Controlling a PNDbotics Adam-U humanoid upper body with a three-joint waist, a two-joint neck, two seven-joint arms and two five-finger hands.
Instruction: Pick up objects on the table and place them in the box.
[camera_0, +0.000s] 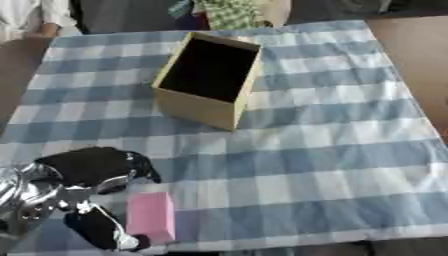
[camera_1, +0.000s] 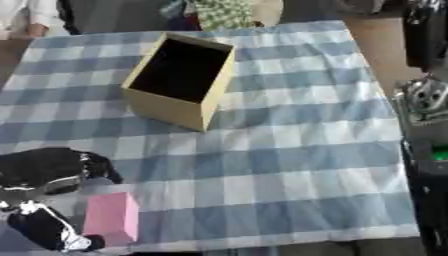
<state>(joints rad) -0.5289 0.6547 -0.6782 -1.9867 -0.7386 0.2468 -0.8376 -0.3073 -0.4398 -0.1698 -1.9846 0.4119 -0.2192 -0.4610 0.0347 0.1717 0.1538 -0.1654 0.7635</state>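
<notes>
Left hand (camera_0: 87, 200) at the near-left table edge, open beside 1 pink block (camera_0: 150, 216), which sits on the checked cloth (camera_0: 315, 150). Open tan box (camera_0: 208, 80) stands further back, centre-left, well apart. Right arm (camera_1: 429, 125) along the right edge; its hand can't be made out.

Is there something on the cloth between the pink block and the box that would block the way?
Nothing visible does. The pink block lies near the table's front edge beside the left hand, and only bare checked cloth separates it from the open box.
</notes>
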